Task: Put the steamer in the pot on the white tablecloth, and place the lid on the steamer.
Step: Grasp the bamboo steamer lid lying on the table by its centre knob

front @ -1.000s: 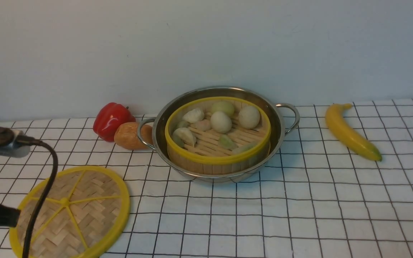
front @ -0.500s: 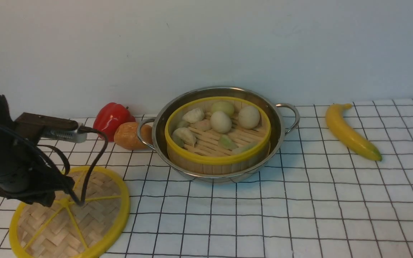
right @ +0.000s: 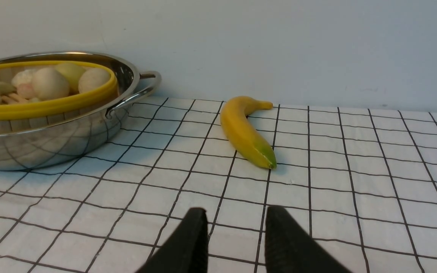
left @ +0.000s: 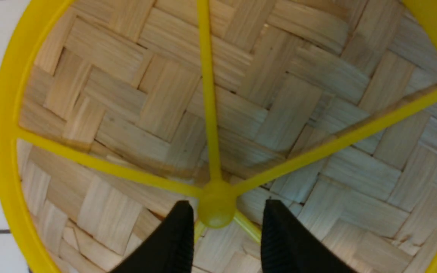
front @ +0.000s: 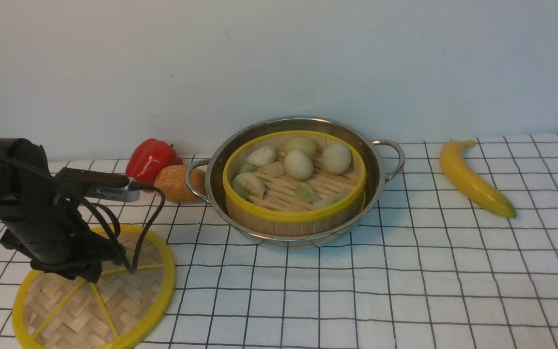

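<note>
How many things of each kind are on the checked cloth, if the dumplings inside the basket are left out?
Cookware pieces: 3 (pot, steamer, lid)
Loose food items: 3 (banana, red pepper, orange-brown lump)
Total: 6

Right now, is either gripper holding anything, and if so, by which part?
Nothing is held. The left gripper straddles the central hub of the lid, jaws open. The right gripper hangs open and empty over the white tablecloth.
</note>
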Controlling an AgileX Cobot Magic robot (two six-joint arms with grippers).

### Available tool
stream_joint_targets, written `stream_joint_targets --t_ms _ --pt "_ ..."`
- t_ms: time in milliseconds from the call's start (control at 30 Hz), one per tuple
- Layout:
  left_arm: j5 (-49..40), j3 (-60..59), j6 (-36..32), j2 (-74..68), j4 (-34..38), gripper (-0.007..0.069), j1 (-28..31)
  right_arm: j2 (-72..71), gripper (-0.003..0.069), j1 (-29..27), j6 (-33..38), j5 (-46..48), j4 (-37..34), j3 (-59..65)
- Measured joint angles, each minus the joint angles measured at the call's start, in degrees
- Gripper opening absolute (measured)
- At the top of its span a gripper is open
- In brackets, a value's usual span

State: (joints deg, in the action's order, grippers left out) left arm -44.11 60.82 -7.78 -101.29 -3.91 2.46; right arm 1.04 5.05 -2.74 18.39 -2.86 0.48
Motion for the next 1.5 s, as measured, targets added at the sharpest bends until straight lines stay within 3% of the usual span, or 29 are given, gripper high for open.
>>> stream_joint_targets --t_ms 833,1000,1267,1500 --pt "3.0 0.1 -1.4 -2.4 -1.1 0.0237 0.0 0.0 0.024 0.0 0.0 0.0 0.0 0.0" --pt "0.3 1.0 -1.0 -2.4 -1.2 0.012 0.0 0.0 0.024 0.0 0.0 0.0 0.0 0.0" --pt "-10.3 6.7 -0.8 -2.5 -1.1 0.0117 0.0 0.0 0.024 0.0 0.0 0.0 0.0 0.0" --pt "-13.0 11.6 0.1 -2.5 -1.0 0.0117 0.0 0.0 0.024 0.0 0.0 0.0 0.0 0.0"
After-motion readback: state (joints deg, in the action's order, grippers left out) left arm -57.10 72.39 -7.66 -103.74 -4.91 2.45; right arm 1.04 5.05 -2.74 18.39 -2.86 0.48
